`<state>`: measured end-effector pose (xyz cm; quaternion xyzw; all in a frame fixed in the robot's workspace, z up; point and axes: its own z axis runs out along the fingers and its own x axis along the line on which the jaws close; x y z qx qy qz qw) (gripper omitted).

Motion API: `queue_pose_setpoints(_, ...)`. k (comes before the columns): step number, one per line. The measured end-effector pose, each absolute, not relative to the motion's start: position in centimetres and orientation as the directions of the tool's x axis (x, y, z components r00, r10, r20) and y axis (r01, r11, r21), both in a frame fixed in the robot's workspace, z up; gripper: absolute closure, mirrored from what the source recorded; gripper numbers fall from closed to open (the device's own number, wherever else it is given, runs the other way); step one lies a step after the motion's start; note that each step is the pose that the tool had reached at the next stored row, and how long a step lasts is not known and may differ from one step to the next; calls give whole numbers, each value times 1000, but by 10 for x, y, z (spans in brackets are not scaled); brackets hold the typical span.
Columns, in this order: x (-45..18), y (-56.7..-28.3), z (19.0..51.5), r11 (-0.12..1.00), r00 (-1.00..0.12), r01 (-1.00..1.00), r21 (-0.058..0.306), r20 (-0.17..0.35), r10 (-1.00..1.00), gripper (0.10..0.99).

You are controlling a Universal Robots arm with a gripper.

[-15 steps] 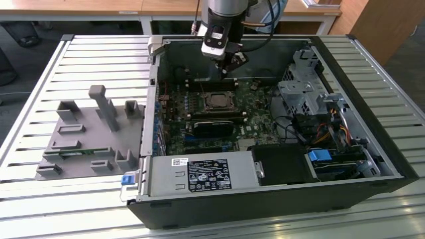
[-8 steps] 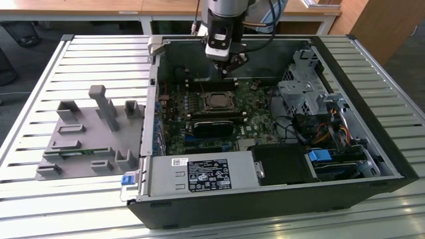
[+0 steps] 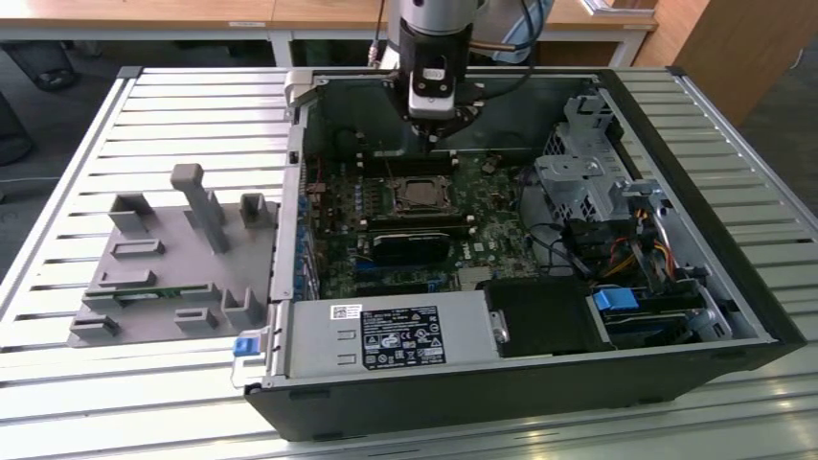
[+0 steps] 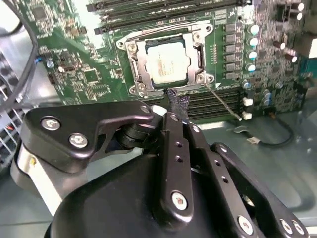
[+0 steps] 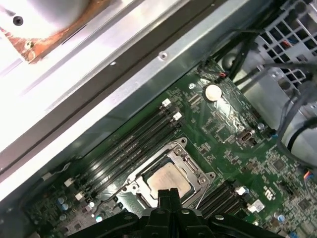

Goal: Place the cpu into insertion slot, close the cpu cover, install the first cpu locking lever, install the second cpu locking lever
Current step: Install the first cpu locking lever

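The cpu (image 4: 166,60) lies flat in the insertion slot (image 4: 197,55) on the green board, its tan-silver face showing. The silvery cpu cover (image 4: 140,67) lies down around it as a frame. A thin wire locking lever (image 4: 223,101) sticks out from one corner of the socket, away from the frame. My gripper (image 4: 176,101) hovers above the socket's edge with its fingers shut on nothing. In the first wrist view the gripper (image 5: 168,194) sits just beside the cpu (image 5: 168,179). In the exterior view the gripper (image 3: 435,126) hangs over the case, behind the cpu (image 3: 416,195).
Memory slots (image 4: 168,10) run along both sides of the socket. The grey power-supply box (image 3: 390,335) fills the case's near side, and a drive cage (image 3: 581,177) with cables (image 3: 639,254) stands at the exterior view's right. A grey fixture plate (image 3: 167,268) lies left of the case.
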<state>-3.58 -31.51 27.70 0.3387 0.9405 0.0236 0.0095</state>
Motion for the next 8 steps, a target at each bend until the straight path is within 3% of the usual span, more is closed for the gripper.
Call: queue_pose_setpoints(8,-36,-315,276,854,-855,518,50,-2,519,980)
